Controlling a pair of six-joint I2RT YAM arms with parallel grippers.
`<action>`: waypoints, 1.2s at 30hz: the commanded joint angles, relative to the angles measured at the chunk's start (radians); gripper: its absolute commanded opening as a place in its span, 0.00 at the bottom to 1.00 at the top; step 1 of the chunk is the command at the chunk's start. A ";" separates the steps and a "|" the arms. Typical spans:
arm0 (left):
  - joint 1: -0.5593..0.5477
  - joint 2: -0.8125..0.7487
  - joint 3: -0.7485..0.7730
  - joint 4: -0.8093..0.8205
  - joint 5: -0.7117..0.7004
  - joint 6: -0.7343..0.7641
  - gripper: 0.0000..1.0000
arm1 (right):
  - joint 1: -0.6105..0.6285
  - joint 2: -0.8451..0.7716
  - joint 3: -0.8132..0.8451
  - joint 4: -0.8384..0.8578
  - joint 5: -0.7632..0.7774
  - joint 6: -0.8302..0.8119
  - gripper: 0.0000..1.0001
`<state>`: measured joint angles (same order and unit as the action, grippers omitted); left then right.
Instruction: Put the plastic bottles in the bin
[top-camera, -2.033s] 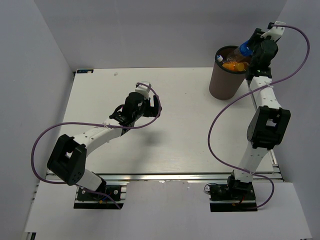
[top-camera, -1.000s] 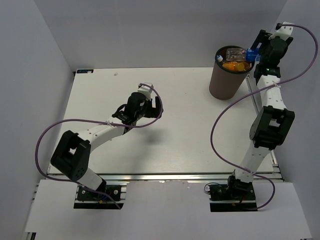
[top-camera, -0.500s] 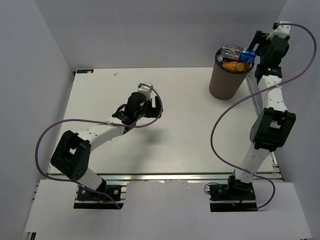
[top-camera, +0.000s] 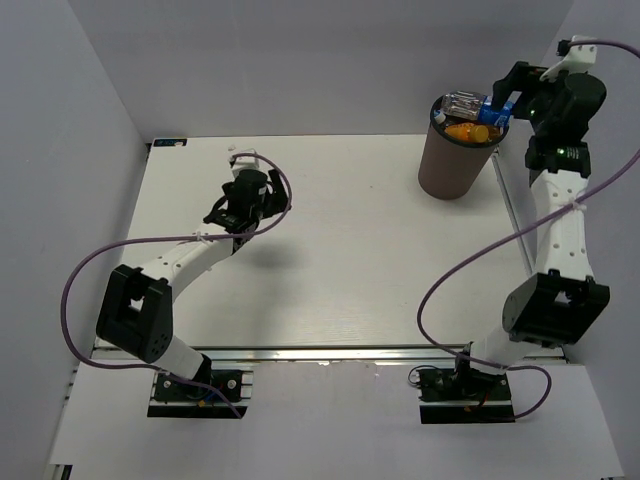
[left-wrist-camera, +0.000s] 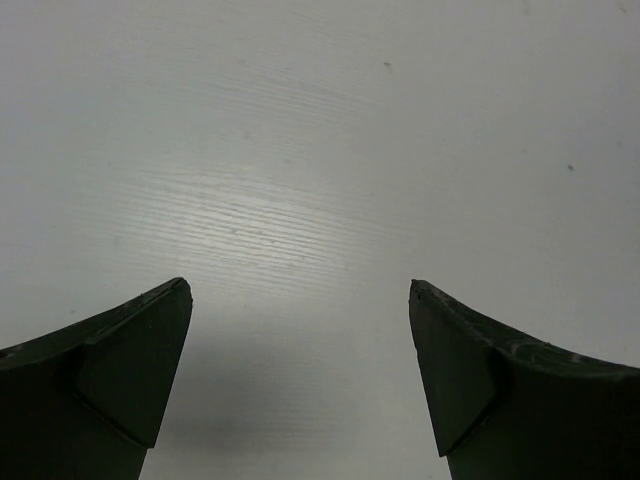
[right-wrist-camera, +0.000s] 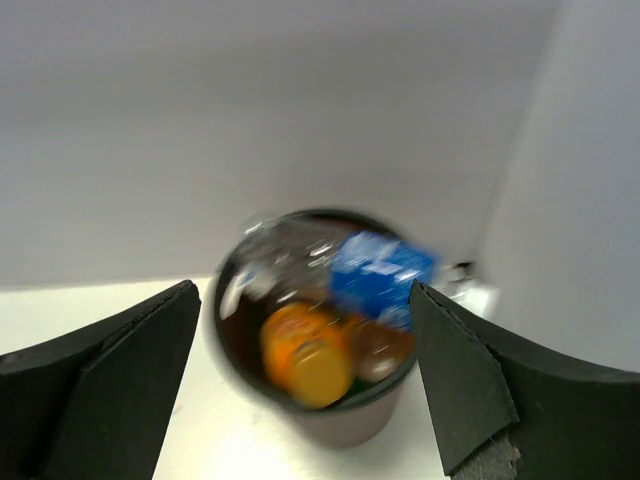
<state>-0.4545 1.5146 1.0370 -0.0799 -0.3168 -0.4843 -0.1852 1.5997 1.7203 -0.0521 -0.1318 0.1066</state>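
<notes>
Table: white, carrying the bin at far right.
Bin: upright, brown, bottles inside.
Left end effector: spread wide, over the table's far left.
Right end effector: spread wide, gripping nothing, right of bin rim.
Blue-label bottle: lying at bin's mouth.
Orange bottle: inside bin, beneath.

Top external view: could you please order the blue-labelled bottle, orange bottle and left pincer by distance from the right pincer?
1. Clear blue-labelled plastic bottle, atop the brown bin.
2. Orange plastic bottle, inside it.
3. Left pincer, far left.
</notes>
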 joint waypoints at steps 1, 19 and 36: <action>0.033 -0.056 0.054 -0.182 -0.162 -0.150 0.98 | 0.134 -0.059 -0.108 -0.107 -0.122 -0.004 0.89; 0.145 -0.255 -0.114 -0.284 -0.261 -0.272 0.98 | 0.533 0.094 -0.366 0.063 -0.140 -0.004 0.89; 0.143 -0.340 -0.175 -0.290 -0.254 -0.329 0.98 | 0.533 0.100 -0.337 0.024 -0.034 -0.021 0.89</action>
<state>-0.3115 1.2140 0.8772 -0.3656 -0.5793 -0.7956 0.3489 1.7546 1.3895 -0.0742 -0.1967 0.0975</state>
